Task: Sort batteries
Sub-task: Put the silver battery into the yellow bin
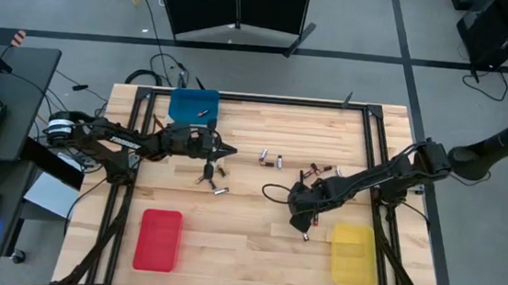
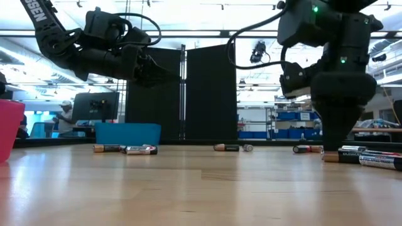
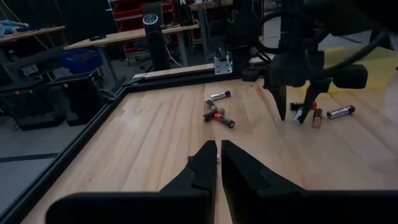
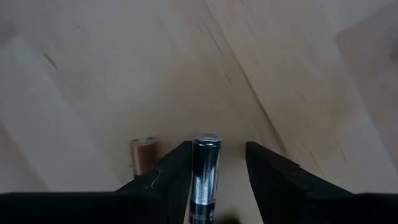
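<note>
Wooden tabletop (image 1: 248, 207), framed by black rails, carries three trays: red tray (image 1: 159, 239) and yellow tray (image 1: 353, 255) at the near edge, blue tray (image 1: 193, 106) at the far edge.

My right gripper (image 1: 303, 224) points down at the table just beside the yellow tray. Its fingers (image 4: 273, 171) stand apart, with a dark cylindrical battery (image 4: 205, 171) between them, lying against one finger only. A copper-banded battery (image 4: 143, 155) lies just beside them.

My left gripper (image 1: 226, 150) hangs above the table near the blue tray, fingers nearly together and gripping nothing.

Loose batteries (image 1: 273, 159) lie scattered across the middle of the table, between the two grippers.
</note>
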Controlling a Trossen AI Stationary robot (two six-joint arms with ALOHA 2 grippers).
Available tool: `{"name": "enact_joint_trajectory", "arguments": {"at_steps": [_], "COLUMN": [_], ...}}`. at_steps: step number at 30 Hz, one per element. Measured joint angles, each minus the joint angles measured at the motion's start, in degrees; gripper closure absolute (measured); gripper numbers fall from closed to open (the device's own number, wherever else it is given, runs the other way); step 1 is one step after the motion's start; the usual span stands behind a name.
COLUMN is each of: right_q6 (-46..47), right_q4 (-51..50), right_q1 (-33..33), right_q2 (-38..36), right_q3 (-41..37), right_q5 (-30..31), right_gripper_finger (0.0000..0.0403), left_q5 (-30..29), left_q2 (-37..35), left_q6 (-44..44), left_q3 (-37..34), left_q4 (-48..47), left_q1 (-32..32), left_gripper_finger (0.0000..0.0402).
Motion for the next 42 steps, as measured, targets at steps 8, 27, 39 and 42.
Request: {"name": "enact_joint_trajectory", "arguments": {"at_steps": [8,27,39,42], "right_q6": [-1.2,-5.0,23.6,34.3], "right_q4": [0.6,-1.5,-30.4,-32.2], "right_q1": [-0.4,-3.7,6.8,12.1], "right_q2": [0.9,-2.9,-5.5,-5.4], "right_q3": [0.1,7.5,22.4,22.4], "right_q5": [0.4,2.3,-4.3,-7.8], "right_gripper_finger": [0.0279,0.0344,0.0344,0.0344], "left_q5": [0.0,-0.9,-1.0,-1.0], "left_q2": [0.0,0.0,0.0,0.0], "left_q6": [0.1,-0.1,-0.1,-0.1], "left_q3": [0.0,0.0,0.0,0.0], "left_q4": [-0.7,-0.9,-0.9,-0.7], "left_q1": [0.0,0.0,0.0,0.0], "left_gripper_finger": [0.0372,0.0372,0.0372,0.0372]}}
